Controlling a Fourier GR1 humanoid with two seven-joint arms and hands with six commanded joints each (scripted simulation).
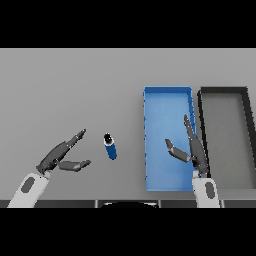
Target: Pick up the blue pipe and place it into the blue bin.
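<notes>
A short blue pipe [110,147] with a dark end cap lies on the grey table, left of the blue bin [157,102]. The bin is a long rectangular tray with nothing in it. My left hand [57,155] hovers open to the left of the pipe, fingers pointing toward it, a small gap between thumb and pipe. My right hand [196,149] is open over the bin's right side, fingers straight and pointing away from me, thumb spread out over the bin's floor.
A black bin [225,92] with a grey floor stands right next to the blue bin on its right. The grey table [70,90] stretches far to the left and back.
</notes>
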